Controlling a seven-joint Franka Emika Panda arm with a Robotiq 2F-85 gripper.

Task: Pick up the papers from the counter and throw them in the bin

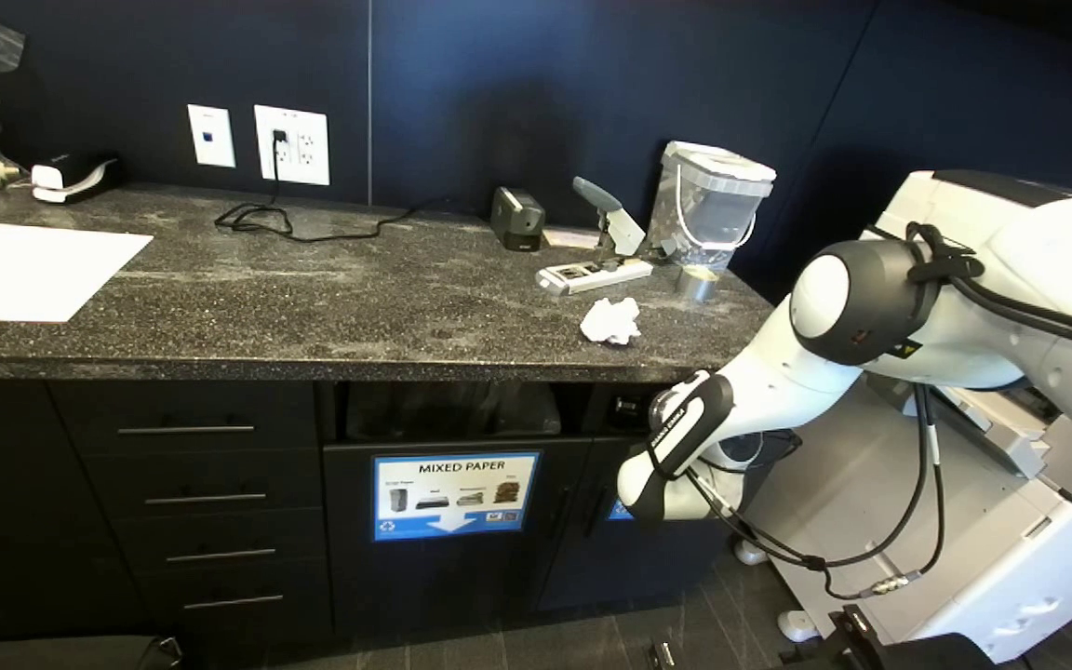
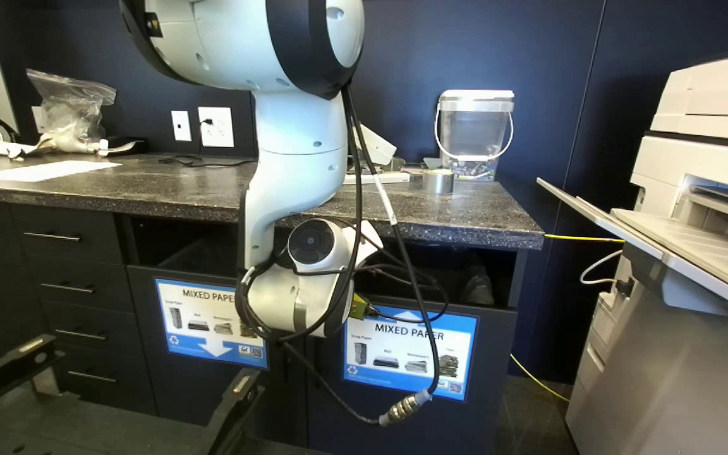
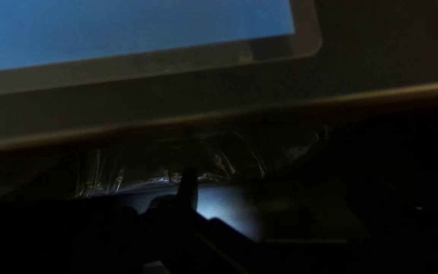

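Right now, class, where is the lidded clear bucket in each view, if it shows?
In an exterior view: bucket, right of centre, upper half, back of the counter.
In an exterior view: bucket, right of centre, upper half, right of the arm.
Wrist view: not shown.
Landmark, both exterior views: tape roll by the bucket's base.

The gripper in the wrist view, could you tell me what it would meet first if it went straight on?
Most likely the shiny plastic with creases just ahead of the gripper, though the dim view leaves depth unclear.

you can hardly make out the gripper (image 3: pixel 188 178) in the dark wrist view; in an exterior view your arm (image 2: pixel 301 123) runs off the top.
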